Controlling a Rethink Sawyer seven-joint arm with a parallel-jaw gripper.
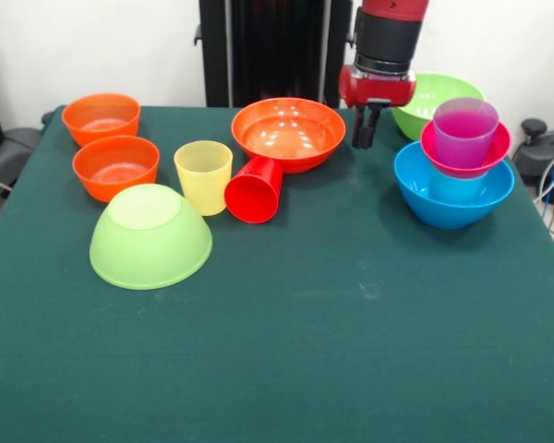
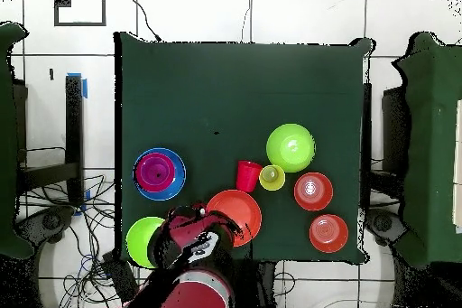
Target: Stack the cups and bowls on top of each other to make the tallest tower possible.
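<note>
On your green table (image 1: 351, 351), the blue bowl (image 1: 452, 205) holds a light blue cup (image 1: 457, 187), magenta bowl (image 1: 465, 152), purple cup (image 1: 464, 132); beside it, your gripper (image 1: 365, 129) hangs narrow, empty.

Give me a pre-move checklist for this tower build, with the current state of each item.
1. Gripper empty: ok, nothing hangs from it.
2. Jaws open or shut: shut.
3. Stack started: ok, purple cup in magenta bowl above blue bowl.
4. Red cup upright: not ok, on its side against wide orange bowl.
5. Yellow cup upright: ok.
6. Near lime bowl rim up: not ok, inverted.
</note>
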